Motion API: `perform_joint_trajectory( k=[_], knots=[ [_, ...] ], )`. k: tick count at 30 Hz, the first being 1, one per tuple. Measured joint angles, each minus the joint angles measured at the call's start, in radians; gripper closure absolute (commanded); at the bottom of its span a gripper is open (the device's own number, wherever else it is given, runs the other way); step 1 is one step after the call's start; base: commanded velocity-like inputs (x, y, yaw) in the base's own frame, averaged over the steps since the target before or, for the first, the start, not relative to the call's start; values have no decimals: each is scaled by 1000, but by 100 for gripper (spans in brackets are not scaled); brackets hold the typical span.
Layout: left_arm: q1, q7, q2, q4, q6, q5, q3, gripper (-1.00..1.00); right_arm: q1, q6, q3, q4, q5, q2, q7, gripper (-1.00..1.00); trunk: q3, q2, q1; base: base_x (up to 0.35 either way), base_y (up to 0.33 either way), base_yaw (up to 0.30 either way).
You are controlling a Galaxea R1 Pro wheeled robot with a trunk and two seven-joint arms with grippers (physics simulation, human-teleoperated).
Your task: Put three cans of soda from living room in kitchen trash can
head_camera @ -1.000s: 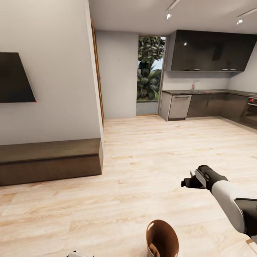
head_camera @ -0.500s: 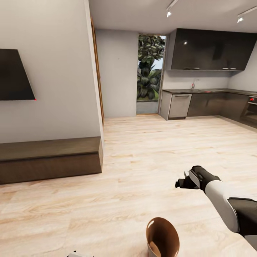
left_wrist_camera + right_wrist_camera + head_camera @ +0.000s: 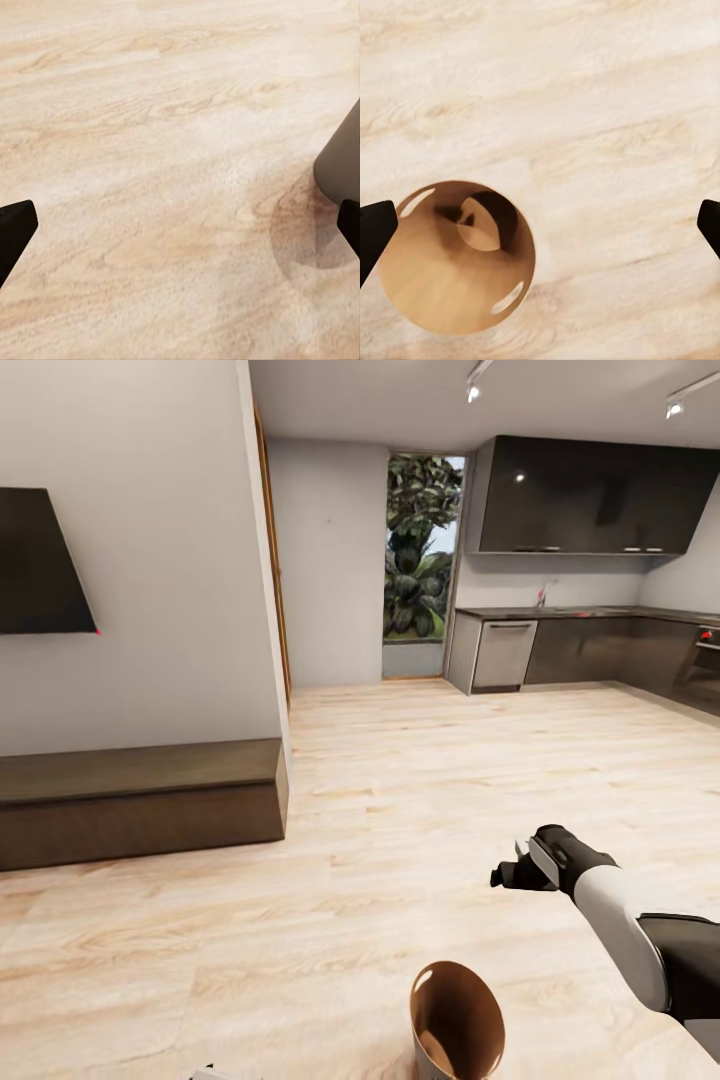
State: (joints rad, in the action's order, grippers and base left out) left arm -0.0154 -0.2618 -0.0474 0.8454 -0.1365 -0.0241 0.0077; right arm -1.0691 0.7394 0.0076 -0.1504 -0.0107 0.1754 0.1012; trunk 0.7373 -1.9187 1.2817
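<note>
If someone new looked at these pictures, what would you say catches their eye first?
Probably the trash can, standing on the pale wood floor right in front of the robot, its coppery brown inside showing. The right gripper hangs open above the floor just beyond it. Farther back, glossy dark wall cupboards mark the kitchen, with a black TV on the left wall.

1. The tash can (image 3: 455,1020) stands on the floor (image 3: 400,840) at the near edge of the head view, right of centre.
2. The right gripper (image 3: 505,876) hangs above the floor, beyond the tash can and to its right.
3. A low bench (image 3: 140,800) runs along the wall at left, below the wall TV (image 3: 40,565).
4. The kitchen (image 3: 590,650) units line the far right wall, with wall cupboards (image 3: 590,500) above them.
5. A glass door (image 3: 420,570) lies left of the units.
</note>
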Motion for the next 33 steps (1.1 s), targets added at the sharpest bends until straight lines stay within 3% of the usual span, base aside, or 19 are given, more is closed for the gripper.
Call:
perform_joint_trajectory(
  k=[33],
  knots=[
    [0,0,-1,0,1,-2,-2,-100,0,-1,-1,29,0,-13,0,-100,103,-231,127,0,0,0]
  ],
)
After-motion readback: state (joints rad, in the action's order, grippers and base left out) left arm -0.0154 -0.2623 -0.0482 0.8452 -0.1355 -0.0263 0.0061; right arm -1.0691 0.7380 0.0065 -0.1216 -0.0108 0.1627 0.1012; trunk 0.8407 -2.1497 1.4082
